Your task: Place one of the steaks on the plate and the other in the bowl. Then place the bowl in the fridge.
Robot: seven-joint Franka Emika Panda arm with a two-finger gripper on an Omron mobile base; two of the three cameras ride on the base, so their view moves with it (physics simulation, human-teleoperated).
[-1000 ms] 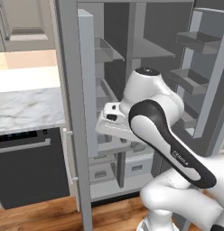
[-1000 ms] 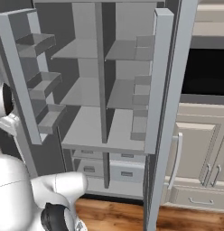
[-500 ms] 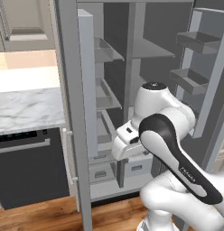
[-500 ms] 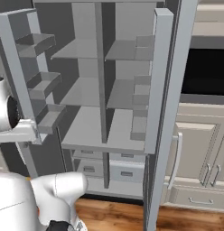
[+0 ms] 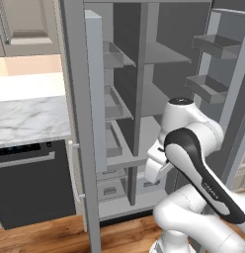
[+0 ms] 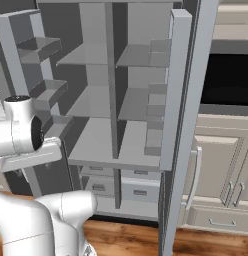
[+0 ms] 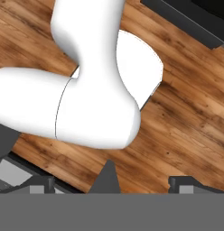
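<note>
Hand view: the claw (image 7: pixel 116 184) is seen pointed down at the wooden floor (image 7: pixel 186 122), with its two dark finger tips (image 7: pixel 41 182) spread wide apart and nothing gripped between them. In the left base view the hand is found tucked low, close against the arm's own body.

Just beyond the claw, on its far side, the fridge (image 5: pixel 144 133) stands with both doors swung out. Its grey shelves (image 6: pixel 111 145) and door bins (image 5: pixel 208 86) are exposed above the claw's level, and its drawers (image 6: pixel 138 192) lie roughly level with it. Well off to the claw's left, past the fridge door, a marble countertop (image 5: pixel 30 118) is seen above a low black appliance (image 5: pixel 30 183).

The step in hand is judged to be the fetching of the bowl, now that the fridge has been opened. It is best done with the arm kept folded and clear of the door bins while the base is driven off. The jaws should be left wide so that the bowl's rim can be taken without a second adjustment.

Small pale lettering is carried on the arm's dark band (image 5: pixel 213 190); it cannot be read. No other brand or label is made out.
</note>
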